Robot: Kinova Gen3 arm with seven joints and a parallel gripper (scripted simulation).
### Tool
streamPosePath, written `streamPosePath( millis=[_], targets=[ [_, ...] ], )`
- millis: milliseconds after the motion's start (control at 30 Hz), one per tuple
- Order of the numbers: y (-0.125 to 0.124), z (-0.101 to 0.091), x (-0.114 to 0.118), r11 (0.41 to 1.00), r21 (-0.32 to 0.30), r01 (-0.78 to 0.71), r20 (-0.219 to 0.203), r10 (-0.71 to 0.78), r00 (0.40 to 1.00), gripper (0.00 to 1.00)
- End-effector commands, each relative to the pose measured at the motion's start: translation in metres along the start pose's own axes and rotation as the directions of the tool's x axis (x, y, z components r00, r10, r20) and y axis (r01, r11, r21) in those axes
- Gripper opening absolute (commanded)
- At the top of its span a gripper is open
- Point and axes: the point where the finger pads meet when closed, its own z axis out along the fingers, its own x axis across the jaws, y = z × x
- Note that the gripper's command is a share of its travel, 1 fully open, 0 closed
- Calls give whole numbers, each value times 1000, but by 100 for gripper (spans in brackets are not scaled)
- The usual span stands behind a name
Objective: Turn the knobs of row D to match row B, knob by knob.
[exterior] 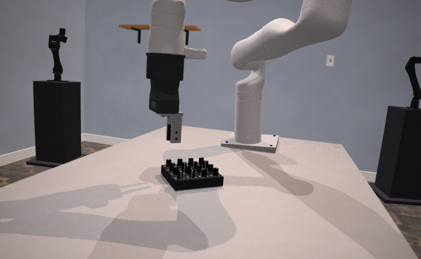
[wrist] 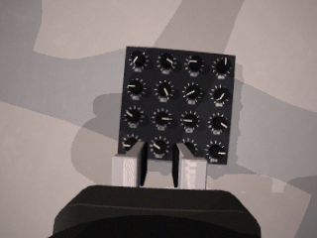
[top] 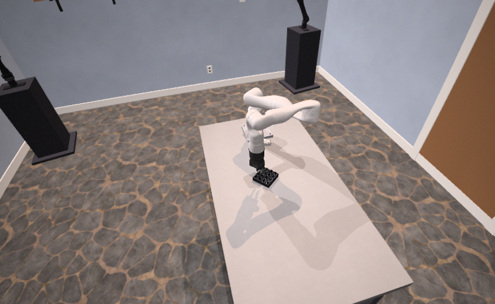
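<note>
The black knob box (top: pixel 266 184) (exterior: pixel 199 183) (wrist: pixel 231 109) stands flat on the table. In the wrist view its names read upright, with row D nearest my gripper. B1 (wrist: pixel 136 87) points left, B2 (wrist: pixel 163 89) down and slightly right, B3 (wrist: pixel 191 92) lower left, B4 (wrist: pixel 220 94) lower left. D1 (wrist: pixel 130 144) points left, D2 (wrist: pixel 159 145) upper left, D4 (wrist: pixel 216 152) right. D3 (wrist: pixel 190 149) is partly hidden by a finger, its line unclear. My gripper (exterior: pixel 173 141) (wrist: pixel 159 158) is partly open and empty, above the box, its fingers framing D2 in the wrist view.
Rows A and C also carry lined knobs, such as A4 (wrist: pixel 223 65) and C2 (wrist: pixel 161 118), closely spaced. The arm's white base plate (exterior: pixel 250 146) is bolted to the table (top: pixel 317 240) (exterior: pixel 302 224) behind the box. Arm shadows cross the table.
</note>
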Motion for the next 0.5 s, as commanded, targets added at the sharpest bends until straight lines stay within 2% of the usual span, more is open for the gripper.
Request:
streamPosePath(
  millis=[0, 467],
  targets=[
    [0, 0, 0, 1000, -1, 0, -1, 0, 1000, 46],
    [0, 10, 0, 1000, -1, 0, -1, 0, 1000, 46]
  ],
)
